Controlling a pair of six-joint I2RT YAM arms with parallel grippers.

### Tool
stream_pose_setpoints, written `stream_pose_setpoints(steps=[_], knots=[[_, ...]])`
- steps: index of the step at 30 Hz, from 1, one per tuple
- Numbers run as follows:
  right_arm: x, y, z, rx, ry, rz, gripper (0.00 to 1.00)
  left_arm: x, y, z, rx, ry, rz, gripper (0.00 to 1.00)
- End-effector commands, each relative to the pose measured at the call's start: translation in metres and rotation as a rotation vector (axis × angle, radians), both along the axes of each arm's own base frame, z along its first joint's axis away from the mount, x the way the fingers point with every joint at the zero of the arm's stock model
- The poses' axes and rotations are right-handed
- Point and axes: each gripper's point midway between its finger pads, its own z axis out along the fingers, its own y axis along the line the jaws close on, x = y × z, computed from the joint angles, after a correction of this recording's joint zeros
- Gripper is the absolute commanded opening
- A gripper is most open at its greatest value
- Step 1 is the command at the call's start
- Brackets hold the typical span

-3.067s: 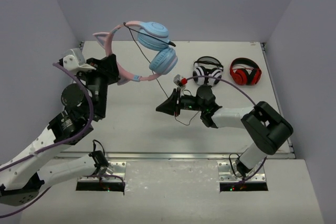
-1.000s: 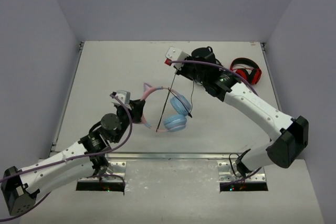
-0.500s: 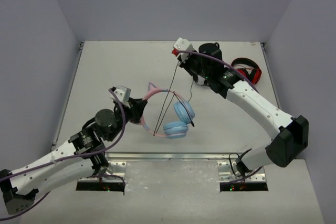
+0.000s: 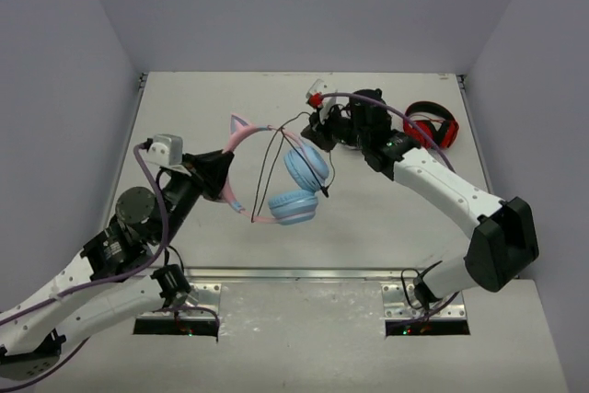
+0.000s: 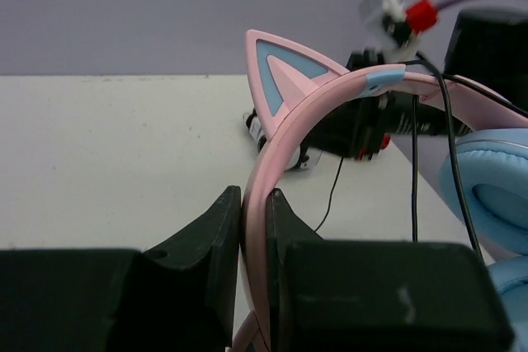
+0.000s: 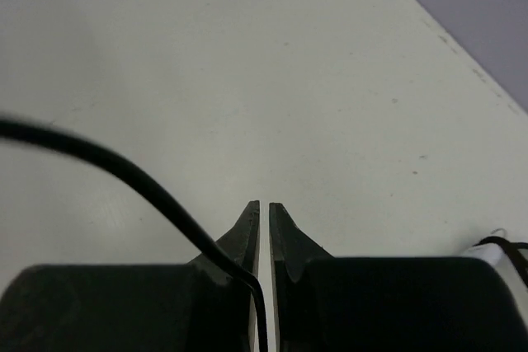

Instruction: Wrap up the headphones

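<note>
While the left claw (image 4: 224, 175) is clamped on the pink headband (image 5: 262, 172), the headphones (image 4: 304, 169) are held over the middle of the desk (image 4: 184, 108), with the blue ear cups toward the right arm. The right claw (image 4: 317, 129) is closed, the thin black cable (image 6: 124, 172) pinched between its fingers. The cable crosses the headband. Red-and-black headphones (image 4: 431, 126) lie at the desk's far right.

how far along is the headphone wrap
Partly done. The left gripper clamps the headphones by the pink headband. Strands of the cable already cross the band. The right gripper is shut on the cable, seemingly mid-turn. A loose strand beside the ear cups is left to wind.
</note>
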Motion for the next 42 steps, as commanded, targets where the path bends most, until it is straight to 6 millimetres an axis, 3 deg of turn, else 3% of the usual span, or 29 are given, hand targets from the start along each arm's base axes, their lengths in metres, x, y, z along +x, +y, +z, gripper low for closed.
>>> stream_pose_setpoints(steps=[1,2,3,4,5,6,9,13,20,21,28,29,31,32,36,39,40,41,42], knots=[[-0.027,0.019,0.003,0.17,0.07,0.126,0.1,-0.002,0.032,0.097,-0.267,-0.151,0.119,0.0],[-0.034,0.021,0.003,0.197,0.078,0.149,0.11,0.001,0.033,0.102,-0.271,-0.153,0.138,0.0],[-0.044,0.021,-0.01,0.216,0.116,0.17,0.12,0.0,0.039,0.119,-0.298,-0.189,0.155,0.0],[-0.05,0.026,-0.001,0.272,0.113,0.2,0.12,0.0,0.041,0.13,-0.324,-0.208,0.166,0.0],[-0.061,0.03,-0.001,0.298,0.135,0.251,0.11,0.006,0.042,0.133,-0.324,-0.202,0.197,0.0],[-0.069,0.034,-0.002,0.337,0.163,0.275,0.09,0.004,0.046,0.148,-0.359,-0.215,0.21,0.0],[-0.088,0.048,-0.01,0.355,0.202,0.331,0.05,0.012,0.049,0.166,-0.382,-0.211,0.262,0.0],[-0.104,0.061,-0.018,0.37,0.211,0.341,0.03,0.025,0.057,0.172,-0.395,-0.186,0.377,0.0],[-0.135,0.068,-0.03,0.408,0.208,0.343,0.01,0.044,0.072,0.164,-0.383,-0.121,0.604,0.0],[-0.14,0.067,-0.025,0.423,0.191,0.348,0.01,0.046,0.073,0.163,-0.359,-0.124,0.626,0.0],[-0.175,0.073,-0.013,0.398,0.131,0.387,0.01,0.084,0.046,0.163,-0.219,-0.116,0.68,0.0],[-0.18,0.079,-0.002,0.391,0.112,0.402,0.01,0.095,0.037,0.153,-0.168,-0.097,0.689,0.0],[-0.184,0.081,-0.009,0.32,0.122,0.405,0.01,0.106,0.04,0.156,-0.189,-0.09,0.708,0.0],[-0.186,0.084,0.001,0.318,0.112,0.417,0.01,0.116,0.032,0.149,-0.191,-0.072,0.681,0.0],[-0.19,0.081,-0.003,0.218,0.139,0.421,0.01,0.138,0.048,0.137,-0.157,-0.041,0.741,0.0],[-0.192,0.075,0.004,0.186,0.106,0.397,0.01,0.154,0.059,0.121,-0.099,-0.026,0.786,0.0],[-0.194,0.074,0.004,0.175,0.104,0.399,0.01,0.161,0.057,0.105,-0.066,-0.016,0.761,0.0],[-0.195,0.076,0.014,0.174,0.09,0.405,0.01,0.164,0.059,0.106,-0.085,-0.04,0.767,0.0],[-0.194,0.074,0.006,0.125,0.098,0.398,0.01,0.166,0.061,0.099,-0.051,-0.041,0.771,0.0]])
